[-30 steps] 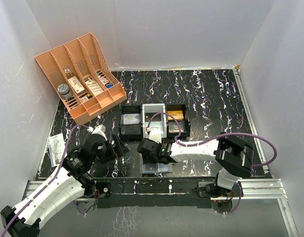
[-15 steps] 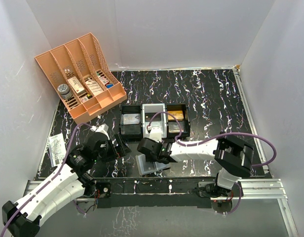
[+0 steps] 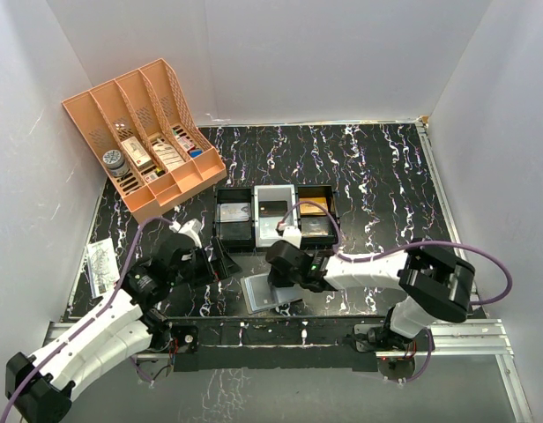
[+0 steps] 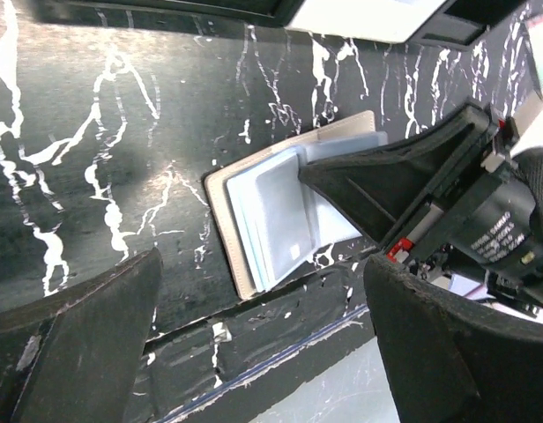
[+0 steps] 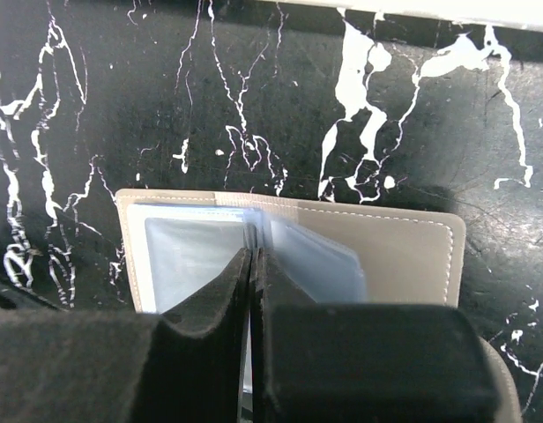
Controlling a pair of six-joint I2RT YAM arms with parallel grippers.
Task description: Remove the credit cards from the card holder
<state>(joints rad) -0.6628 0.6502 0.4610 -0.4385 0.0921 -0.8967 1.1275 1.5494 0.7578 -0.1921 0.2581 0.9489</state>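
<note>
The card holder (image 3: 261, 292) lies open near the table's front edge, its pale-blue sleeves facing up (image 5: 188, 251) (image 4: 271, 216). My right gripper (image 3: 286, 280) (image 5: 253, 254) is shut over the holder's middle fold, pinching a clear sleeve leaf. No card is clearly visible in the sleeves. My left gripper (image 3: 220, 263) (image 4: 263, 264) hangs wide open just left of the holder, holding nothing. A gold-orange credit card (image 3: 314, 205) lies in the right black tray. A dark credit card (image 3: 271, 209) lies in the white tray, and a grey one (image 3: 234, 211) in the left black tray.
Three trays (image 3: 254, 231) stand side by side just behind the holder. A peach rack (image 3: 148, 132) with small boxes sits at the back left. A printed packet (image 3: 100, 264) lies at the left edge. The metal rail (image 3: 280, 330) runs along the front.
My right gripper has shut. The card holder has turned and slid a little left. My left gripper has edged closer to the holder.
</note>
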